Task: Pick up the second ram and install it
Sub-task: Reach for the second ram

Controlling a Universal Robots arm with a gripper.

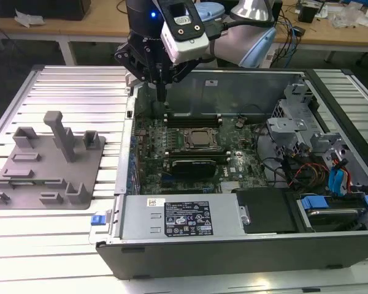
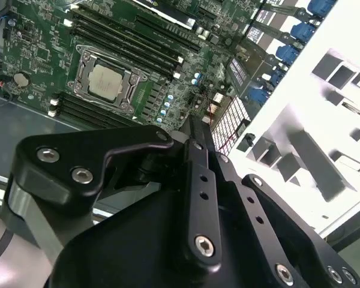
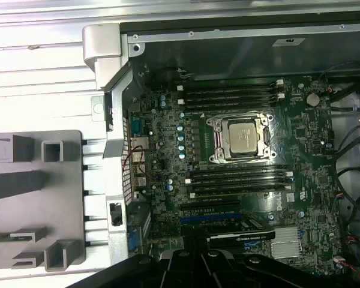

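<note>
Where the hand (image 1: pixel 162 95) hangs: over slots (image 1: pixel 192 119), far corner of case (image 1: pixel 245 82)
Hand state: closed up, nothing seen in it
Ram: whereabouts unclear (maybe seated)
Handling: light, stiff, fragile; grip bare edges, not chips

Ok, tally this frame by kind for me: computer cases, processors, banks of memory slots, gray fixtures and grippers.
Computer case: 1
Processor: 1
Memory slot banks, one on each side of the processor: 2
Gray fixture: 1
Gripper: 1
Total: 6
</note>
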